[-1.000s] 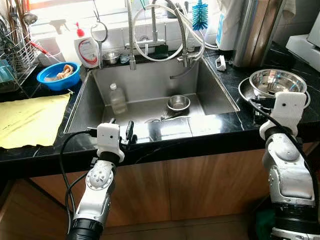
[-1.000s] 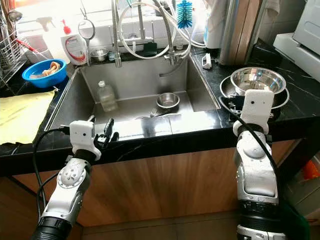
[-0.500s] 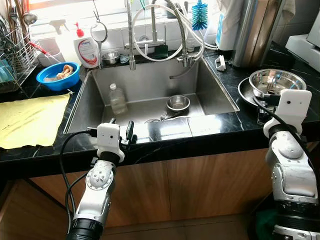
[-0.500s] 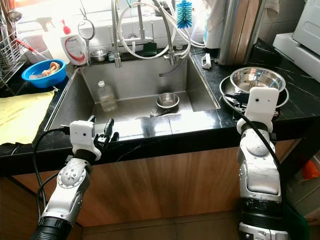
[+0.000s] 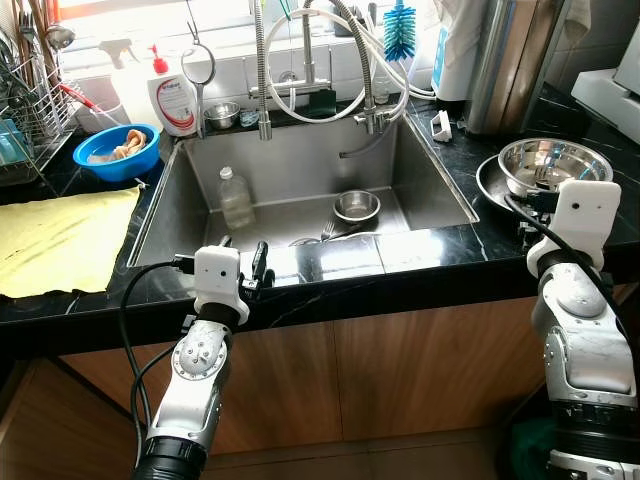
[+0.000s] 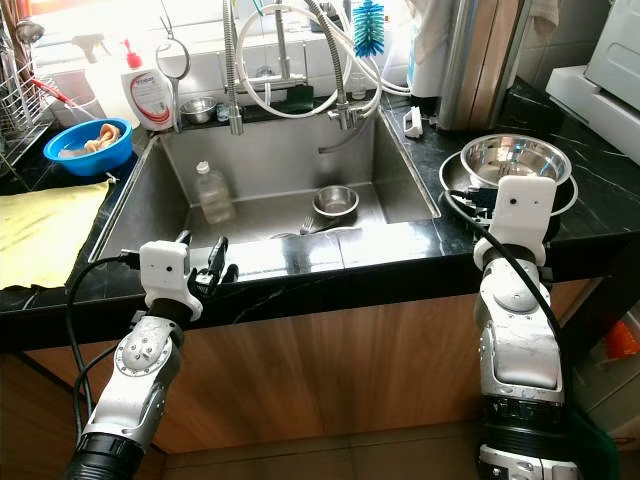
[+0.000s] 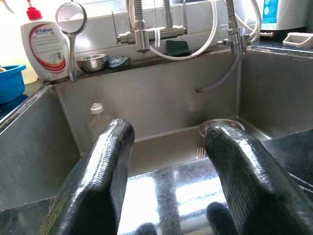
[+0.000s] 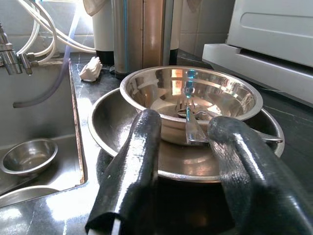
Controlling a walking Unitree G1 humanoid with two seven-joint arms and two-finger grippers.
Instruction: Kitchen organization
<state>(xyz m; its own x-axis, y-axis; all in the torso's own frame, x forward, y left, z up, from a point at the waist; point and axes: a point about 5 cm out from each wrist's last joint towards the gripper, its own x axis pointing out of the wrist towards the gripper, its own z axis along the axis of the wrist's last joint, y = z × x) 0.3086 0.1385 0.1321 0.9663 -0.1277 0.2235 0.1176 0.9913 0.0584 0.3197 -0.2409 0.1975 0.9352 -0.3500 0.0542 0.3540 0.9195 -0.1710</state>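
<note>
My right gripper, jaws wide and empty, faced the stacked steel bowls right of the sink, seemingly lining up a grasp. My left gripper hovered open at the sink's near edge.

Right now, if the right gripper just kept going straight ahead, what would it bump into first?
Most likely the stacked steel bowls on the counter: the right gripper, open, points straight at the near rim of the wide lower bowl, with the smaller one nested above.

Yellow cloth beside blue bowl.
</note>
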